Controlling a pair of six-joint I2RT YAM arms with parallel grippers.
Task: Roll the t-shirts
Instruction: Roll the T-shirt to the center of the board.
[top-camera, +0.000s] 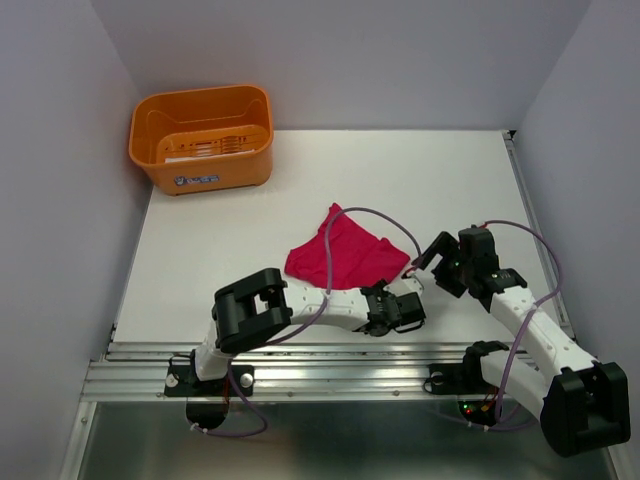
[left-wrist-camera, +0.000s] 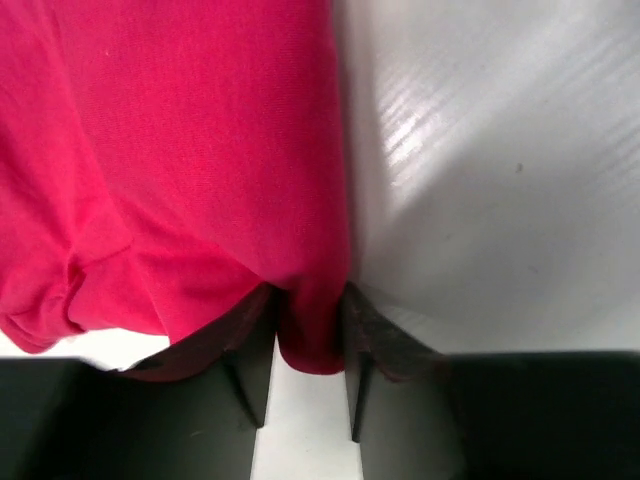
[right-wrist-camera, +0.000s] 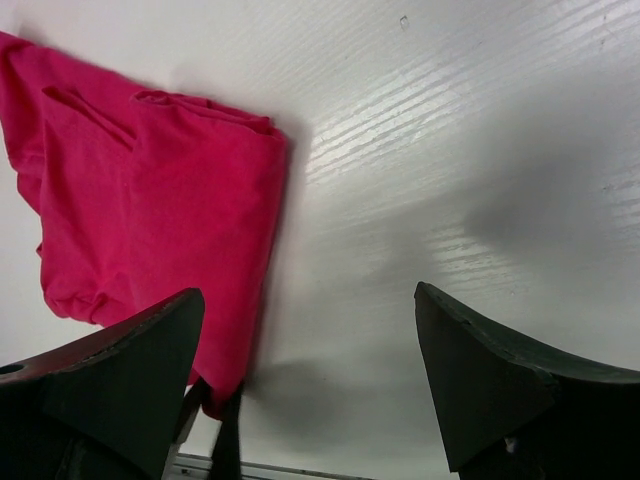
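Grasp step: bottom centre, left gripper (left-wrist-camera: 310, 320) pinches an edge of the plain crimson-pink thin-fabric t-shirt (left-wrist-camera: 170, 170); right gripper (right-wrist-camera: 308, 300) hangs spread alongside. Next, I'd judge: roll that edge over.

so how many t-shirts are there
1. The t-shirt lies bunched on the table, its near edge between the fingers of the left gripper. None shows in the basket; folds could hide another.
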